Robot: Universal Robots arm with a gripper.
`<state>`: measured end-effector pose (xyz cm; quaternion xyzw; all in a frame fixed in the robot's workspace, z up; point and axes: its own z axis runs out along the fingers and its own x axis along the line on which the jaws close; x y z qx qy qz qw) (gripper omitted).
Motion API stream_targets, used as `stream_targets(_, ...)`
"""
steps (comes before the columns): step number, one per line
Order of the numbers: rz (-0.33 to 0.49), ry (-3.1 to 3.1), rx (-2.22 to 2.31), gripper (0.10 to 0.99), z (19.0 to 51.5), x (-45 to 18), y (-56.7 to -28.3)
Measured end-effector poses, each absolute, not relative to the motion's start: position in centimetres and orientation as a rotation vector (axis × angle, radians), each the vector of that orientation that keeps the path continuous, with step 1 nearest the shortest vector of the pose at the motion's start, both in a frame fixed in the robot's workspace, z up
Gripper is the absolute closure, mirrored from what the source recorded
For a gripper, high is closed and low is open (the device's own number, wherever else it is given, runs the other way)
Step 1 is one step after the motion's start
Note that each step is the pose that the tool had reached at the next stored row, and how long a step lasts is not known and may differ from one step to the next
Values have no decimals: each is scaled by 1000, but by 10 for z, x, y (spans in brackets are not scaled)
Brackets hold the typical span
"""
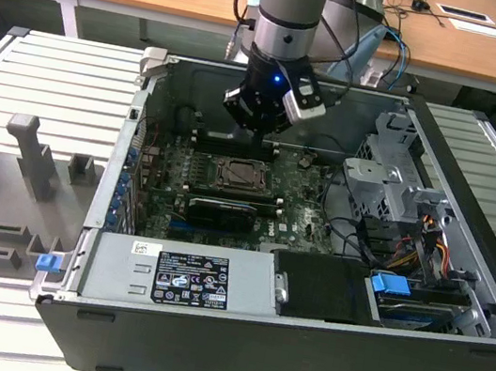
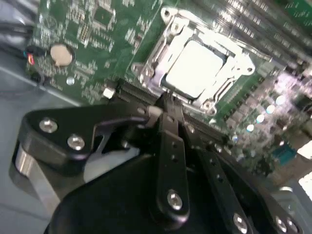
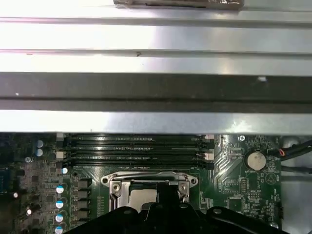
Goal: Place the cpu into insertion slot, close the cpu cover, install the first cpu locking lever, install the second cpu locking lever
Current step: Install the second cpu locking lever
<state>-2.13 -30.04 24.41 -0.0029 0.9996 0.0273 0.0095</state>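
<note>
The cpu [image 2: 195, 68] lies flat in the insertion slot [image 1: 240, 175] on the green board, its pale metal face up. The silvery cpu cover [image 2: 155, 53] is down around it, the chip showing through the cover's window. In the first wrist view the cpu [image 3: 141, 197] and the cpu cover [image 3: 117, 187] sit just beyond my gripper [image 3: 165, 195], and a thin silvery bar [image 3: 148, 176] runs along the socket's side toward the memory slots. My gripper [image 2: 163, 103] is shut, its black fingertips meeting at the socket's edge. In the exterior view the gripper [image 1: 258, 123] hangs just above the socket's far side.
Long black memory slots [image 3: 136, 146] run between the socket and the case's metal wall [image 3: 156, 63]. A coin battery [image 2: 61, 54] sits beside the socket. A black card [image 1: 222, 212], the power supply [image 1: 185, 275] and the drive cage with cables [image 1: 386, 185] crowd the case.
</note>
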Motion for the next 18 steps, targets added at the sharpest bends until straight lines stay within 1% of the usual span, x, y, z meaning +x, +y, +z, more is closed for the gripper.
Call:
stream_targets(3,85,3121,-9,984,243,-22,-322)
stream_targets(5,86,3121,-9,984,242,-22,-330)
stream_targets(18,89,3122,-61,984,234,-26,-368)
